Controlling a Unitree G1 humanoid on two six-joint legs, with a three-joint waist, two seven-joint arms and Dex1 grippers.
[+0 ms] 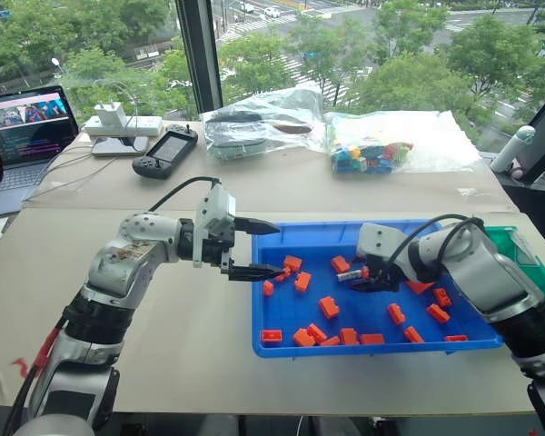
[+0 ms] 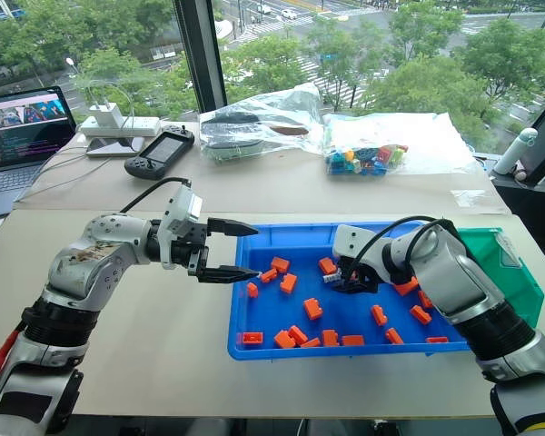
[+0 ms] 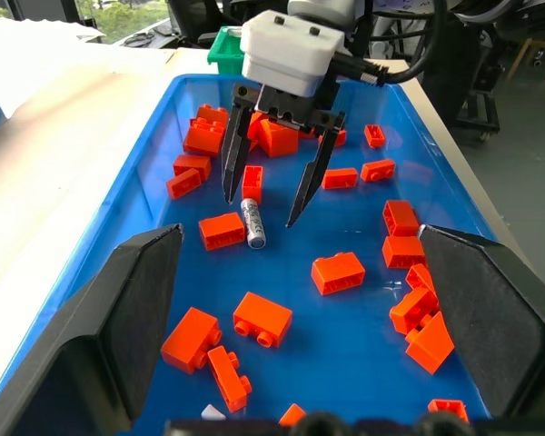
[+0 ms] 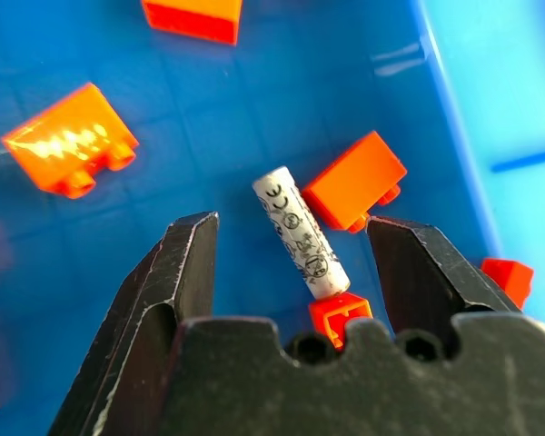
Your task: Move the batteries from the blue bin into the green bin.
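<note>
One battery (image 4: 302,232) lies flat on the floor of the blue bin (image 1: 282,343), near the bin's middle, among scattered orange bricks (image 1: 329,307). It is a whitish cylinder with dark print along its side. One end of it touches a small orange brick (image 4: 340,314), and another orange brick (image 4: 355,181) sits just beside it.

The right tool (image 3: 260,195) hangs over the blue bin with its two black fingers (image 4: 177,282) pointing down, one on each side of the battery. The fingers stand apart, with blue floor visible between each finger and the battery, so nothing is gripped.

The left tool (image 1: 261,248) is held level at the blue bin's left rim, pointing across the bin toward the right tool. Its two fingers are spread wide, one above the other, with nothing between them.

The green bin (image 1: 527,259) stands against the blue bin's right side, partly behind the right arm. The blue bin rests on a pale counter (image 1: 163,363).
</note>
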